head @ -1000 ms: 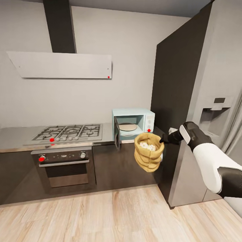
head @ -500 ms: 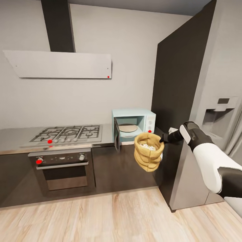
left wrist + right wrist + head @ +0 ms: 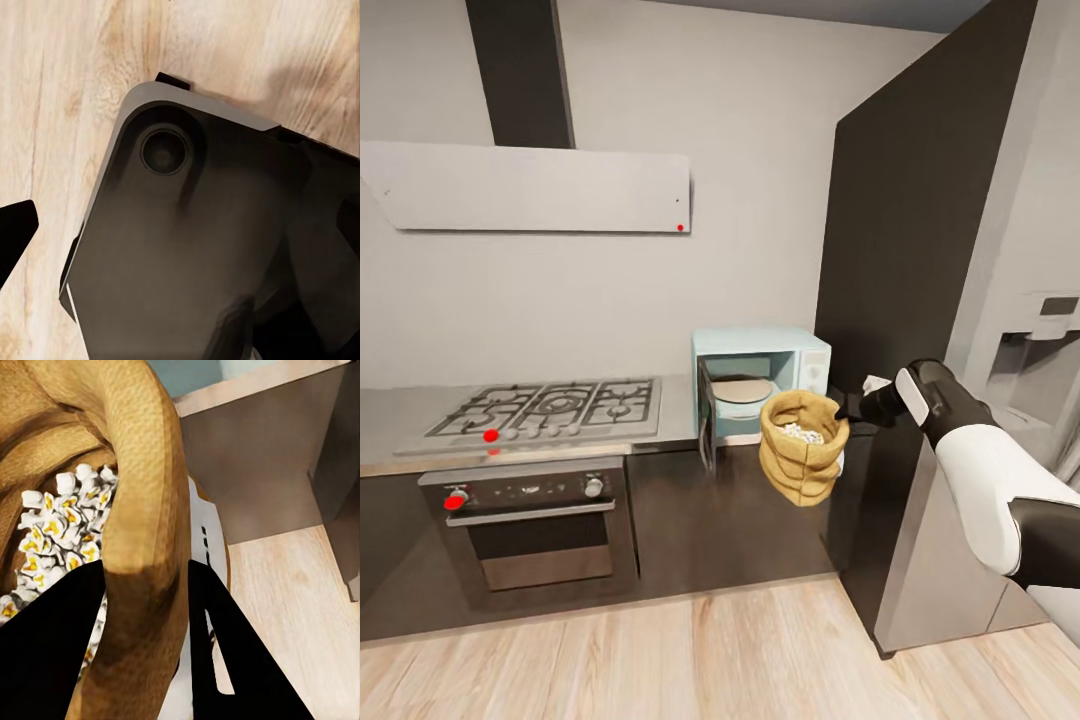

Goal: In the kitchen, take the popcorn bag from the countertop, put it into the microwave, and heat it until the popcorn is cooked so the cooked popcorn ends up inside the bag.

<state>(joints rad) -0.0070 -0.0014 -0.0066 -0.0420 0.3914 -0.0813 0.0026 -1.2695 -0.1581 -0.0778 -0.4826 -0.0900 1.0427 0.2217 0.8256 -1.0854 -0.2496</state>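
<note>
**Technician A:** Report the load and its position.

**Technician B:** The small orange-brown creased paper popcorn bag (image 3: pixel 801 449) hangs in the air in front of the black cabinets, below and just ahead of the pale mint-blue microwave (image 3: pixel 761 382), whose door stands open. The microwave sits at the right end of the glossy light-grey countertop (image 3: pixel 678 412), against the tall dark panel. White, puffed popcorn (image 3: pixel 56 536) is visible inside the bag.

**Technician A:** Gripper condition?

**Technician B:** The right gripper (image 3: pixel 847 408) is clamped on the bag's rolled rim; in the right wrist view one black finger (image 3: pixel 49 649) lies inside the mouth and the other outside the wall. The left gripper: a dark finger tip shows over the wooden floor in the left wrist view, but I cannot tell whether the fingers are apart or together.

**Technician A:** Handling characteristics?

**Technician B:** Judged light, soft and easily deformed. The paper wall likely buckles under side load; the thick rolled rim is the stiffest hold point. Keep the mouth upward, since tilting could spill the contents.
</note>
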